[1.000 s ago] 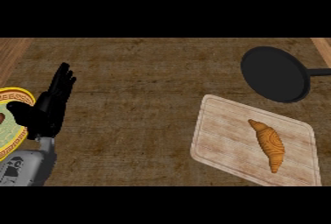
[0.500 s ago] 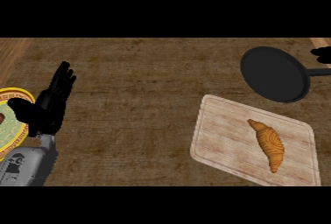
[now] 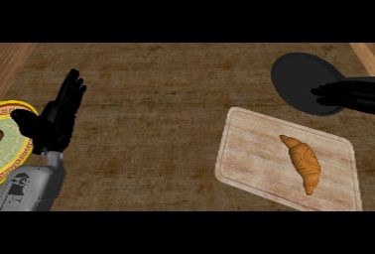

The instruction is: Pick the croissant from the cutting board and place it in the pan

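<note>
A golden croissant (image 3: 302, 162) lies lengthwise on the pale wooden cutting board (image 3: 249, 158) at the lower right. Beyond the board's far corner sits the black pan (image 3: 296, 79). My right hand (image 3: 350, 96) comes in from the right edge with straight fingers, over the pan's right side and its handle; it is open and holds nothing. It is well above the croissant in the view. My left hand (image 3: 51, 124) stands open at the left edge, fingers up, resting.
A yellow-rimmed plate (image 3: 18, 113) shows at the far left, partly behind my left hand. The dark wood-grain counter (image 3: 161, 114) stretches between the hand and the board. Lighter wooden strips border the counter's far corners.
My right hand has come further into view from the right edge, sliding leftward over the pan's side. The left hand, croissant and board have not moved.
</note>
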Controlling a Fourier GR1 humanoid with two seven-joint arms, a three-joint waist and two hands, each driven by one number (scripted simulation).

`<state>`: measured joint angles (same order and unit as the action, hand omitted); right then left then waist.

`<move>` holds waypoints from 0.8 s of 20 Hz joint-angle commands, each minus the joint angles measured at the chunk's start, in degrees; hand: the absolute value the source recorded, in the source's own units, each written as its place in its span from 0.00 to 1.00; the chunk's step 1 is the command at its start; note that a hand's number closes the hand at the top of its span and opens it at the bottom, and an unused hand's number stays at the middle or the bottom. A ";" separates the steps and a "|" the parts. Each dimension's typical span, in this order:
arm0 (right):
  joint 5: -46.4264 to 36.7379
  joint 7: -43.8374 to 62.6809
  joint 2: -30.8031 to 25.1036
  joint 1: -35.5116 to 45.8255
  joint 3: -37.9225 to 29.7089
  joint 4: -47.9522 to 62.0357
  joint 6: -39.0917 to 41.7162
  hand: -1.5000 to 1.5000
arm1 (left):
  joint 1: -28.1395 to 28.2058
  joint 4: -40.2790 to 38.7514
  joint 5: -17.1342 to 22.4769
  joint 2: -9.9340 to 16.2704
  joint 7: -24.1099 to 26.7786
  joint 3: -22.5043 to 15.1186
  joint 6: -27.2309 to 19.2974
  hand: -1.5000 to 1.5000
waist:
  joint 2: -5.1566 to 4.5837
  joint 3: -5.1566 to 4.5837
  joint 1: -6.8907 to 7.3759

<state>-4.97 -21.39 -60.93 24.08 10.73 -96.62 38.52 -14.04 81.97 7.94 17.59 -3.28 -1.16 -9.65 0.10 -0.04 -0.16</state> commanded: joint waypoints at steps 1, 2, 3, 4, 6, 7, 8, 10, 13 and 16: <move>-2.06 1.08 -0.82 -4.52 -2.28 -5.91 3.08 0.00 | 4.01 1.99 0.53 -0.22 1.34 1.00 1.56 0.50 | 0.08 0.02 -0.12; -3.00 4.35 1.16 -4.59 -0.92 -6.45 2.99 0.00 | 0.56 -1.92 0.35 -0.02 2.94 2.46 1.74 0.50 | -0.02 0.01 -0.20; -3.04 6.82 1.97 -5.45 -0.98 -8.05 2.62 0.00 | -0.31 0.88 -2.51 -3.47 -1.51 -1.02 -2.93 0.50 | 0.04 0.03 -0.27; -4.93 8.37 4.05 -7.60 -0.21 -8.81 1.24 0.00 | 1.90 1.72 -0.18 -0.94 0.04 1.36 0.71 0.50 | 0.03 0.03 -0.08; -6.23 8.66 3.47 -11.78 -1.86 -12.22 0.94 0.00 | 1.35 4.47 -1.23 0.06 -4.02 1.00 0.20 0.50 | 0.15 0.04 -0.50; -4.98 12.30 5.69 -7.14 -2.40 -10.11 4.13 0.00 | 0.52 4.47 -1.29 -1.63 -3.86 0.44 0.17 0.50 | 0.00 0.02 0.03; -9.64 4.85 5.54 -6.93 -3.14 -3.29 2.82 0.00 | 2.86 7.53 -0.73 0.30 -4.41 1.69 1.30 0.50 | -0.07 0.06 0.47; -11.36 7.88 7.65 -10.80 -3.85 -8.68 1.28 0.00 | 2.48 1.90 -2.89 -2.66 1.10 0.93 0.46 0.50 | -0.05 0.04 -0.13; -17.80 7.73 11.08 -5.23 -0.32 -1.12 0.72 0.00 | 2.30 2.44 -2.46 -3.78 -0.01 0.34 1.08 0.50 | -0.21 0.04 0.62; -19.90 8.00 11.91 -4.60 -0.99 -1.59 4.35 0.00 | 0.66 3.20 -3.39 -3.76 -1.55 1.12 0.76 0.50 | -0.12 0.03 0.36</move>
<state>-20.74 -14.60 -51.82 18.51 9.08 -98.89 41.37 -12.61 84.63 5.43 14.98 -4.07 -0.04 -8.52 -0.03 0.00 0.20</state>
